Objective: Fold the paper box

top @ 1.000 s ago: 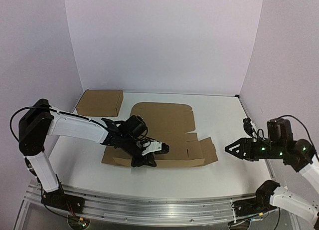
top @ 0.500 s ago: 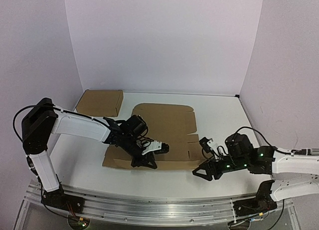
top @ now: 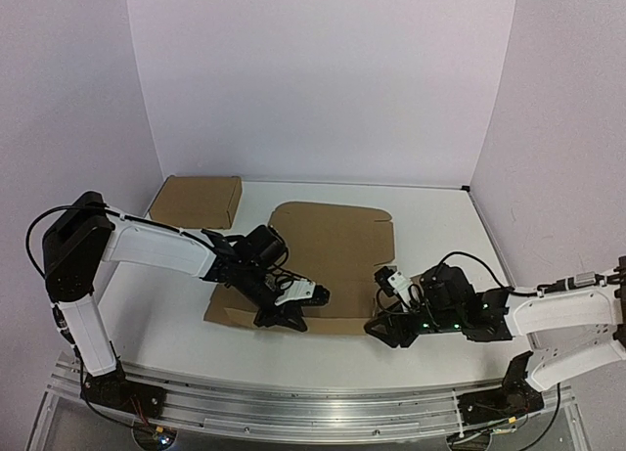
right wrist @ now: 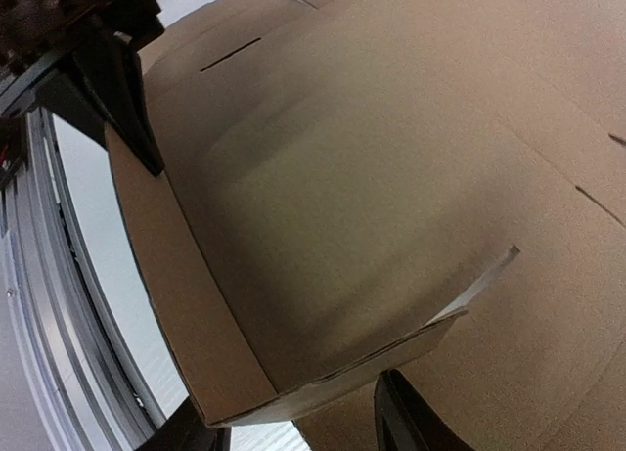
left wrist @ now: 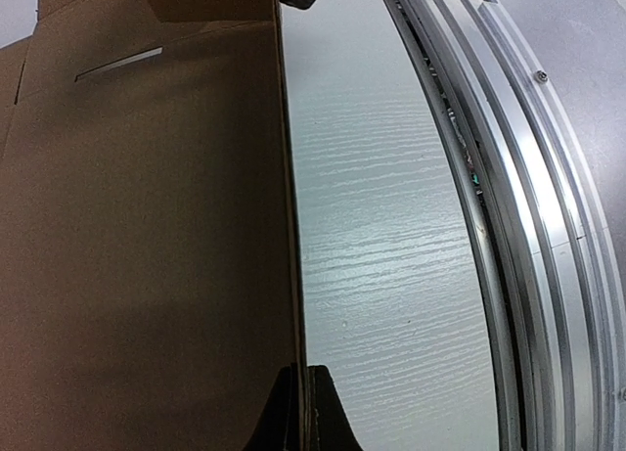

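Folding is barely under way: the paper box [top: 333,244] lies mostly flat, right of the spare box [top: 196,202] (only one side flap [right wrist: 333,368] stands up). Left gripper [top: 285,320] pinches its rim; right gripper [top: 380,331] straddles that flap, fingers apart.

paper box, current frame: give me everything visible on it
The paper box is a plain brown cardboard die-cut sheet lying mostly flat on the white table. Its far panel has rounded corners, and a thin slit is cut near the front. The narrow front strip looks bent up slightly, with the left pincer shut on its edge. At the near right corner a side flap stands raised between the open fingers of the right pincer; contact there is unclear.
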{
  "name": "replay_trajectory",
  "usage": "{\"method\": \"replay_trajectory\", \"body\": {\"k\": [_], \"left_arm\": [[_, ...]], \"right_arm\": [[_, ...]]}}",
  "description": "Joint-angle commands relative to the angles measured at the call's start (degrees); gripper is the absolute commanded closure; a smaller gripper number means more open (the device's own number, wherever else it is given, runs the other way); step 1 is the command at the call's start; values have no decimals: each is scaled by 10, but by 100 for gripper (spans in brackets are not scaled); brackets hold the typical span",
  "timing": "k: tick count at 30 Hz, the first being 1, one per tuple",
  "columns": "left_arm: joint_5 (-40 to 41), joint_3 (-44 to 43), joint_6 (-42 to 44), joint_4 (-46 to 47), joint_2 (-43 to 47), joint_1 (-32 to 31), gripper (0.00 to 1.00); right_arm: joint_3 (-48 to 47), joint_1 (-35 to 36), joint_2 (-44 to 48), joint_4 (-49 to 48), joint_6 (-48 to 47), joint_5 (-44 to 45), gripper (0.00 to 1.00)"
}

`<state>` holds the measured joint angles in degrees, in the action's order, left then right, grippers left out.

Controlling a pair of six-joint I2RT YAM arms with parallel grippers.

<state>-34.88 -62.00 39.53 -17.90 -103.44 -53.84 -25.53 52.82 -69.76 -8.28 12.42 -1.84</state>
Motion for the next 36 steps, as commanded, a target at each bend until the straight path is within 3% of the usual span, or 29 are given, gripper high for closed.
{"method": "replay_trajectory", "body": {"k": [1, 5, 12, 13, 14, 16, 18, 21, 25, 28, 31, 36], "left_arm": [[-46, -9, 20, 24, 15, -3, 100], [-52, -8, 17, 28, 13, -3, 100], [-44, -6, 3, 35, 17, -1, 100], [-38, -6, -7, 39, 21, 2, 96], [-29, -5, -19, 47, 26, 4, 86], [-1, 3, -68, 80, 47, 14, 54], [41, 22, -111, 132, 88, 25, 30], [95, 56, -143, 189, 173, 34, 18], [113, 102, -190, 144, 265, 42, 18], [148, 144, -227, 103, 311, 46, 34], [158, 164, -240, 67, 312, 64, 45], [158, 153, -228, 48, 260, 102, 45]], "right_arm": [[-26, -1, -24, -67, -17, -38, 58], [-21, 0, -51, -132, -11, -78, 63], [-36, 0, -83, -149, -17, -102, 98], [-32, 0, -79, -149, -14, -91, 100], [-27, -1, -74, -147, -9, -78, 100], [-18, -7, -68, -144, 7, -67, 100], [-16, -16, -68, -142, 27, -76, 100], [-16, -23, -68, -142, 40, -98, 100], [-9, -33, -63, -143, 45, -127, 100], [-4, -43, -52, -143, 46, -146, 100], [0, -51, -36, -143, 47, -166, 100], [3, -54, -28, -142, 50, -196, 100]]}}
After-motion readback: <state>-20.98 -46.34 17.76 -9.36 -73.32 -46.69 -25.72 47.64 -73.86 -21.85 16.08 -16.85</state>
